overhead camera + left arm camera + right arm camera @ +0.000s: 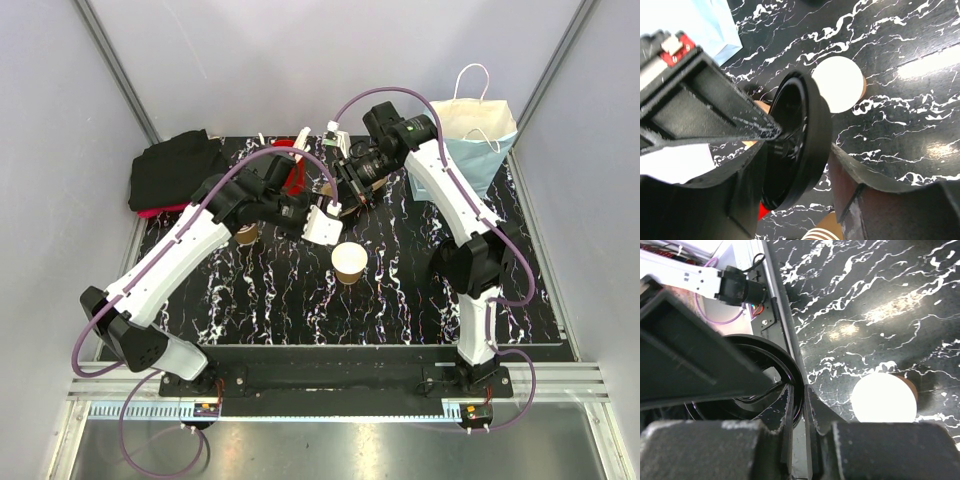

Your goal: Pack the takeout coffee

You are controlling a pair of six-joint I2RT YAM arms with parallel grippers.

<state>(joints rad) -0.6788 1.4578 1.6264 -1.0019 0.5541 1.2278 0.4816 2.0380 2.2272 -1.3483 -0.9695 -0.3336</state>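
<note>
Your takeout coffee point(349, 262) stands upright and uncovered on the black marbled counter point(300, 300), near the middle. It is just on the near side of both arms, and nothing is touching it. Both wrist views show its white inside, so nothing is seated on the rim yet.

Just beyond the cup, the black lid point(795, 150) hangs in the air, held on edge. Your right end effector point(800, 395) has its fingers pressed close together with the lid's rim pinched between them. Your left end effector point(805, 141) straddles the same lid with one finger on each face, jaws partly spread. The wrist view does not show whether its pads actually bear on the plastic.

Judging from that, you are in the lidding step, partway through passing the lid from one arm to the other. Next, settle the lid in one firm grip and free the other arm. The lid stands on edge and needs to be level. Then bring it centred over the cup's rim and press down evenly. The paper cup is light and unsupported, so an off-centre push could tip it.

The pale blue paper bag point(470, 135) stands at the far right corner, well apart from the cup. It looks like the place the covered cup will go.
</note>
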